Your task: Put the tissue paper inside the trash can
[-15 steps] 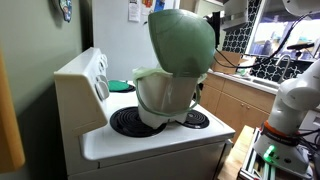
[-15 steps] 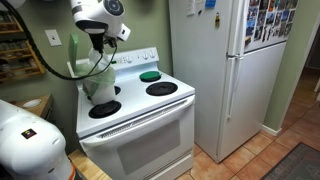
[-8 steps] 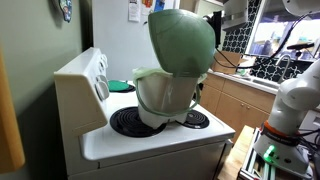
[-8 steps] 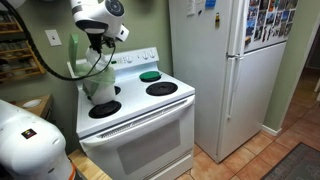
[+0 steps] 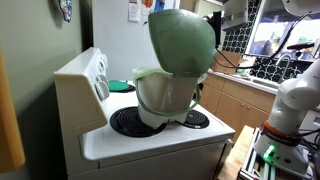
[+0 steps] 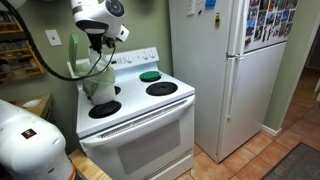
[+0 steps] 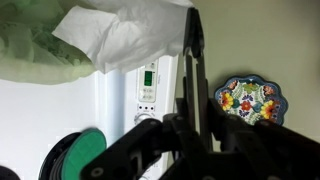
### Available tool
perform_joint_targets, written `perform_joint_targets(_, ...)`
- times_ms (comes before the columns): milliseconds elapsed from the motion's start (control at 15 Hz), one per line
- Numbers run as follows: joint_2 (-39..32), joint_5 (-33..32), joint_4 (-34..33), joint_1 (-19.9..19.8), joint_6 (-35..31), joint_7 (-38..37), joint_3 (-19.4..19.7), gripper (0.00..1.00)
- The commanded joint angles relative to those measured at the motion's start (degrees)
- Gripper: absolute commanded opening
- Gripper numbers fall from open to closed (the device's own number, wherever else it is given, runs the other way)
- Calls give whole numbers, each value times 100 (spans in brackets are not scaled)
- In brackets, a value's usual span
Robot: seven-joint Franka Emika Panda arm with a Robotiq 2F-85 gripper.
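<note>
The trash can (image 5: 165, 97) stands on the white stove, a cream-white bin with its big dull-green domed lid (image 5: 182, 40) tipped up. In an exterior view the arm hangs right over the trash can (image 6: 98, 88), with my gripper (image 6: 100, 47) just above its rim. In the wrist view my gripper (image 7: 193, 14) is shut, and a corner of the white tissue paper (image 7: 120, 35) is pinched at its tips. The tissue spreads to the left against the thin green bag (image 7: 28, 50). From the side where the lid fills the picture, the gripper and the tissue are hidden.
The stove (image 6: 140, 120) has dark burners, a green round disc (image 6: 150, 76) on a back burner and a raised control panel (image 7: 148, 82). A tall white fridge (image 6: 215, 70) stands next to it. A painted plate (image 7: 245, 100) hangs on the wall. Cabinets and cables (image 5: 245, 70) lie behind.
</note>
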State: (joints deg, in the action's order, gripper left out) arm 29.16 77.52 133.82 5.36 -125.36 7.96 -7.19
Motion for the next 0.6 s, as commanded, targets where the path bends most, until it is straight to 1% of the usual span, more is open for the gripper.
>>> perform_joint_targets(0,48,-148,18,-37,216,-136,19,7)
perform_joint_targets(133,28,-211,-6,-47,289,-179,4,7)
perform_joint_targets(200,17,-248,-18,-53,317,-196,-2,42)
perform_joint_targets(267,4,-307,-29,-60,344,-226,-10,53)
perform_joint_targets(333,-3,-361,-35,-71,358,-261,-17,58)
perform_joint_targets(400,0,-420,-33,-81,351,-306,-23,27)
perform_joint_targets(467,4,-503,-27,-93,343,-365,-28,22)
perform_joint_targets(533,8,-575,-25,-95,348,-421,-26,22)
